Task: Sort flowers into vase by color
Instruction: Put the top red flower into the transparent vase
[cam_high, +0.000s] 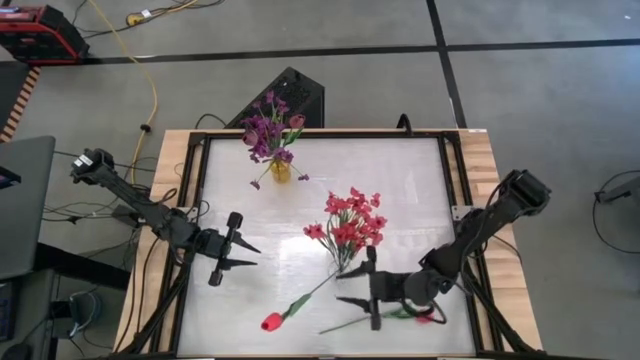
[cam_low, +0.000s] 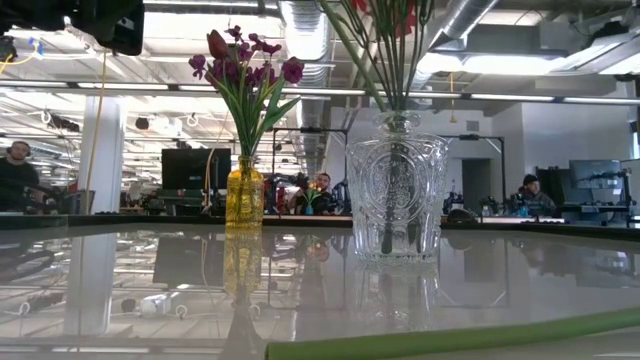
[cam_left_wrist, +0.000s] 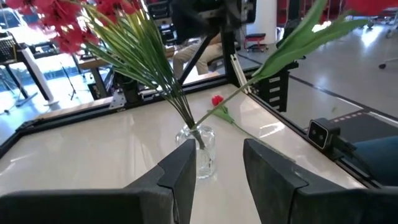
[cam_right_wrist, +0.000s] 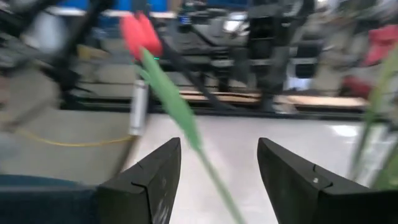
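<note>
A yellow vase (cam_high: 280, 170) (cam_low: 245, 195) holds purple flowers (cam_high: 268, 130) and stands at the far side of the table. A clear glass vase (cam_low: 397, 200) (cam_left_wrist: 200, 152) holds red clusters (cam_high: 352, 225) mid-table. One red tulip (cam_high: 272, 321) (cam_right_wrist: 140, 34) stands in the clear vase, leaning out toward the near left. A second red tulip (cam_high: 430, 315) lies by the right arm. My right gripper (cam_high: 365, 297) (cam_right_wrist: 217, 174) is open, and the first tulip's stem (cam_right_wrist: 186, 127) runs between its fingers. My left gripper (cam_high: 245, 255) (cam_left_wrist: 217, 165) is open, left of the clear vase.
The table is white with a black frame and wooden side strips (cam_high: 495, 170). Bare tabletop (cam_high: 400, 180) lies between the vases and the far right corner. A green stem (cam_low: 450, 338) lies close to the low camera. People sit at desks beyond the table (cam_low: 320, 190).
</note>
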